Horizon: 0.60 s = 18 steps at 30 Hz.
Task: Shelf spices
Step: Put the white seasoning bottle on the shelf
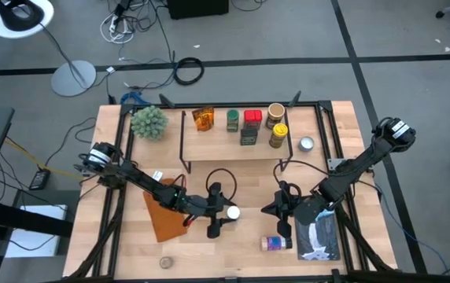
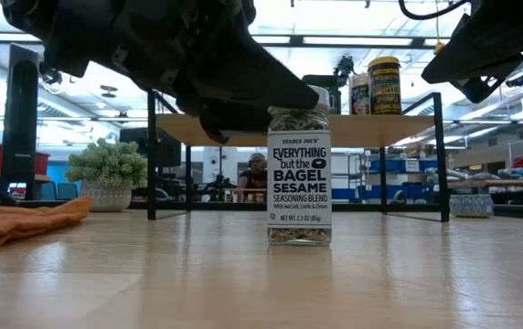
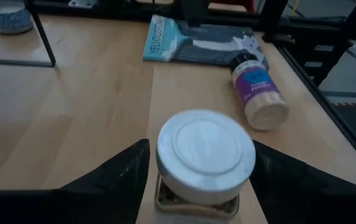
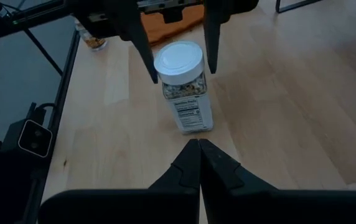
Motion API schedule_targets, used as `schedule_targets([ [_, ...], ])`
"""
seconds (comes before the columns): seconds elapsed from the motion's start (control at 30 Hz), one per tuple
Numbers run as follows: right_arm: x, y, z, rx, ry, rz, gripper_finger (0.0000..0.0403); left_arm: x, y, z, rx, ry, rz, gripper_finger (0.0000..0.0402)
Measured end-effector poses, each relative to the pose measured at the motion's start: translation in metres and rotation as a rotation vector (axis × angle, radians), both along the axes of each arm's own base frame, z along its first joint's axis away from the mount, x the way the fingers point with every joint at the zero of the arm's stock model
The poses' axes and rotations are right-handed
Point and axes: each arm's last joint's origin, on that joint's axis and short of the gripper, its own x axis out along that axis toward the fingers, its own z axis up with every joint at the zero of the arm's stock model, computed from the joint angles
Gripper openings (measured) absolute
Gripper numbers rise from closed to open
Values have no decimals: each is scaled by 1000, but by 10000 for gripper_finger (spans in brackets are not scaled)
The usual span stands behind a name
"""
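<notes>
Left gripper (image 4: 177,38) straddles the upright white-lidded seasoning jar (image 4: 184,87) mid-tabletop toward the front edge, jaws open, positioned for a grasp. Right gripper (image 4: 199,163) waits nearby, jaws closed, empty.

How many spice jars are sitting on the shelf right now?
5 on the shelf: green-lidded jar, red tin with dark jar beside it, tan-lidded jar with yellow jar beside it. Smaller ones could hide behind these.
</notes>
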Motion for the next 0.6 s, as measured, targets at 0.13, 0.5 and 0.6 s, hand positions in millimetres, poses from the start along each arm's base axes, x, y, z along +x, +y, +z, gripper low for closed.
schedule_targets([
  [0.13, 0, 0, 0, 0, 1, 0, 1, 1, 0, -2, -1, 3, -4, 263],
  [0.5, 0, 0, 0, -1, 2, 0, 1, 1, 0, -1, -1, -4, -6, 204],
  [0.6, 0, 0, 0, -1, 3, 1, 1, 1, 0, -1, -2, -6, -6, 206],
])
